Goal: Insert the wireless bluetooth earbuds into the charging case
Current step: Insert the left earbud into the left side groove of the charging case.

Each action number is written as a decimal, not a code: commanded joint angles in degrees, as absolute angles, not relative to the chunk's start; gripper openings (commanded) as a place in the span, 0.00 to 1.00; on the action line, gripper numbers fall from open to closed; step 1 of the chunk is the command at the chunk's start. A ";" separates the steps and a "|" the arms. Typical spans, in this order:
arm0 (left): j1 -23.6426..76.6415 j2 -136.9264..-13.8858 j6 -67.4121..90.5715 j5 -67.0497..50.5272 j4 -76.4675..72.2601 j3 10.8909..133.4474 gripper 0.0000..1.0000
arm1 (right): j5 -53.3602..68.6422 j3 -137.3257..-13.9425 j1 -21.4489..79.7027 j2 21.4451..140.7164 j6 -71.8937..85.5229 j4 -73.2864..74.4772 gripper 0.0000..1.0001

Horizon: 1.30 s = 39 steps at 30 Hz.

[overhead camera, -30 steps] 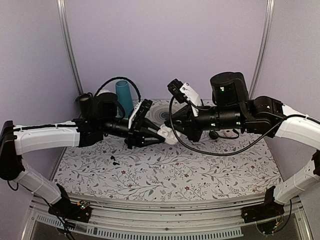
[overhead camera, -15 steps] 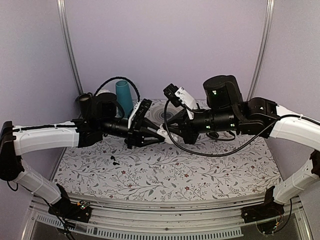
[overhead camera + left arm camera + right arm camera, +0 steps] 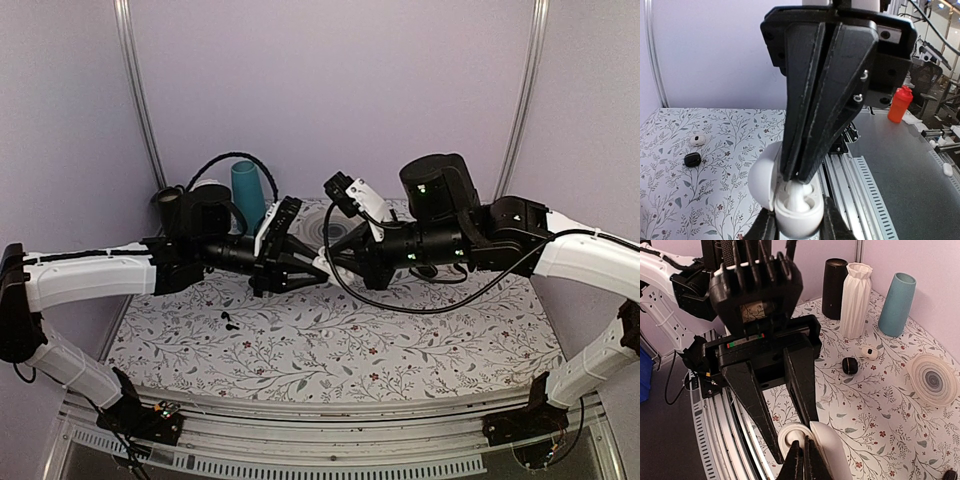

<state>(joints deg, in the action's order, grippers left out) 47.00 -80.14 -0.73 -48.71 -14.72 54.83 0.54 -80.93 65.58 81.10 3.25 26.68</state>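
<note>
A pale white stemmed earbud sits in a socket of the glossy white pebble-shaped charging case, whose rounded lid is hinged open to one side. The case is held in the air above the middle of the floral-patterned counter and does not rest on it. The left jaws pinch the case body from both sides, set narrowly around it. The right jaws come from the opposite side and are pressed fully together. Their tips are down on the top of the earbud inside the open case. Whether they push on it or only touch it cannot be told.

On the counter below the left arm lie tiny glossy black buds. Farther back, a small black case and a small white case lie near each other. Behind them stand a black cylinder vase, a white pleated vase and a teal vase. A ridged round dish lies to one side. All are well apart from the raised case.
</note>
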 commanded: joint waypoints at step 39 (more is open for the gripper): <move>47.10 -75.37 -1.19 -42.45 -21.48 51.79 0.00 | 5.43 -82.16 65.64 86.32 4.41 28.48 0.03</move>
<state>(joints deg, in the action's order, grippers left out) 46.98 -77.82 -0.82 -44.01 -15.75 51.57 2.28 -82.00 65.21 83.66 3.27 26.74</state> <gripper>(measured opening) 0.232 0.033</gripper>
